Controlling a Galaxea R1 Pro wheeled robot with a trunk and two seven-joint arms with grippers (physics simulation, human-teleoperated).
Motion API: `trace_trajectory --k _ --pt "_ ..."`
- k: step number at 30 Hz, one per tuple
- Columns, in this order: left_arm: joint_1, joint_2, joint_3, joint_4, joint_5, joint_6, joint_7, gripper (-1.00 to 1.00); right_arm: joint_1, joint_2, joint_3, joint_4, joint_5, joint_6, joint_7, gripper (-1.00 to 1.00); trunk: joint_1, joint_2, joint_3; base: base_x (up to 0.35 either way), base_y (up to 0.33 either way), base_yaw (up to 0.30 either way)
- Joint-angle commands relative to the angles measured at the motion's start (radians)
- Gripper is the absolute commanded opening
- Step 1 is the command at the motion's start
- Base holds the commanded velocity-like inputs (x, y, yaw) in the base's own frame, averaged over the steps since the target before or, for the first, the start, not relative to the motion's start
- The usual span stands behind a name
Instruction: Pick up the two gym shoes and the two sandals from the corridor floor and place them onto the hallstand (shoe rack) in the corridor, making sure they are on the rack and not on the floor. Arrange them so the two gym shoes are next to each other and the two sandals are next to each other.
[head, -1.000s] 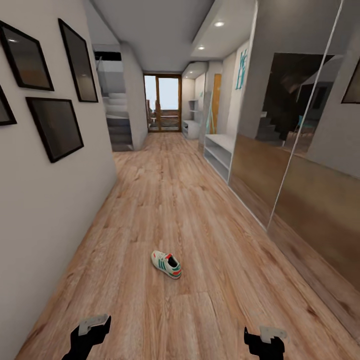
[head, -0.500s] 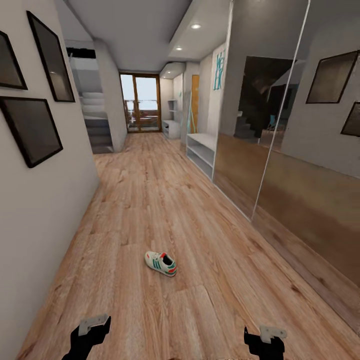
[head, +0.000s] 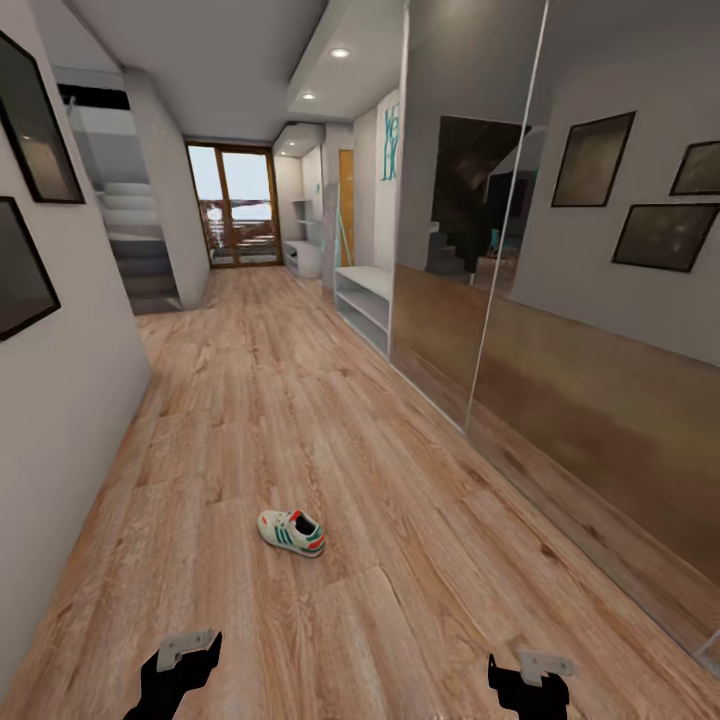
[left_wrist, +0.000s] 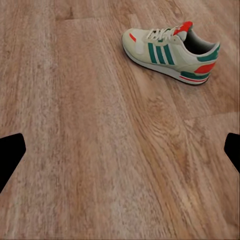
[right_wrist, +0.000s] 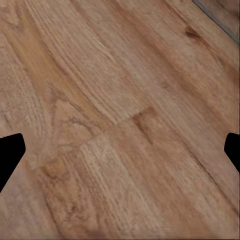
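Task status: early, nothing placed as far as these views show. You have one white low-top gym shoe with green side stripes and a red-orange heel patch (head: 291, 532) lying on its sole on the light brown wood-grain plank corridor floor (head: 400, 480), ahead of the robot and a little toward its left side, well apart from both grippers. In the left wrist view the same shoe (left_wrist: 171, 49) sits ahead of the black fingertips, untouched, laces up. The pale grey-white low hallstand with open shelf slots (head: 364, 301) stands far down the corridor along the right-hand wall, just past the mirrored wardrobe panels (head: 560, 300); at this range its shelves look bare, but it is too small to be sure. Your left gripper (head: 180, 662) hangs low at the lower edge of the head view, and the left wrist view puts its fingertips far apart at the frame edges, so it is spread and holding nothing. Your right gripper (head: 528, 680) is likewise spread wide and empty, with bare planks (right_wrist: 120, 120) between its fingers. Judged remaining: pick this shoe, find the second gym shoe and both sandals, carry all four to the rack, and pair them side by side. Essentially all of the task lies ahead.
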Motion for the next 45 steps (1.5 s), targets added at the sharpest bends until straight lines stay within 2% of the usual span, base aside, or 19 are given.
trace_trajectory --k 1,22,45 --pt "0.0 0.0 -0.002 0.001 0.01 -0.003 -0.006 1.0 -0.001 0.0 0.0 0.001 -0.004 -0.004 0.001 1.0 0.0 0.0 -0.001 0.0 0.002 -0.265" --pt "-0.001 0.002 -0.001 0.001 0.01 -0.003 -0.005 1.0 -0.001 0.001 0.0 0.001 -0.004 -0.004 0.0 1.0 0.0 0.0 -0.001 -0.189 0.078 -0.259" --pt "-0.001 0.003 -0.004 0.001 0.006 0.0 -0.005 1.0 -0.001 -0.004 0.003 0.002 0.001 -0.004 0.005 1.0 0.0 0.0 -0.001 -0.004 0.002 -0.013"
